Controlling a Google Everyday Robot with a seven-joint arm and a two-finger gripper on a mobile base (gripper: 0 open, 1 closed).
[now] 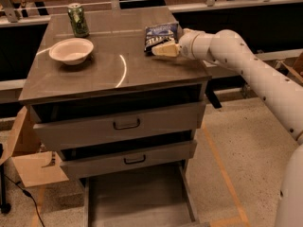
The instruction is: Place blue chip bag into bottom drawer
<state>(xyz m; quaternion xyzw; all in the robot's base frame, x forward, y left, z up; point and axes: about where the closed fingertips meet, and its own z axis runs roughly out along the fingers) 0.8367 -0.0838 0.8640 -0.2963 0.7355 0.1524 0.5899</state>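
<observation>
The blue chip bag [161, 34] lies on the cabinet top [113, 74] near its back right corner, dark navy with white lettering. My gripper [162, 50] sits at the bag's front edge, reaching in from the right on the white arm [246, 65], and seems to touch the bag. The bottom drawer [137, 197] is pulled out at floor level below the cabinet, a shallow grey tray with low side rails and nothing in it.
A white bowl [71, 50] and a green can [77, 19] stand on the left of the cabinet top. The two upper drawers [125, 124] with black handles stand slightly ajar. A cardboard box [33, 164] sits on the floor at left.
</observation>
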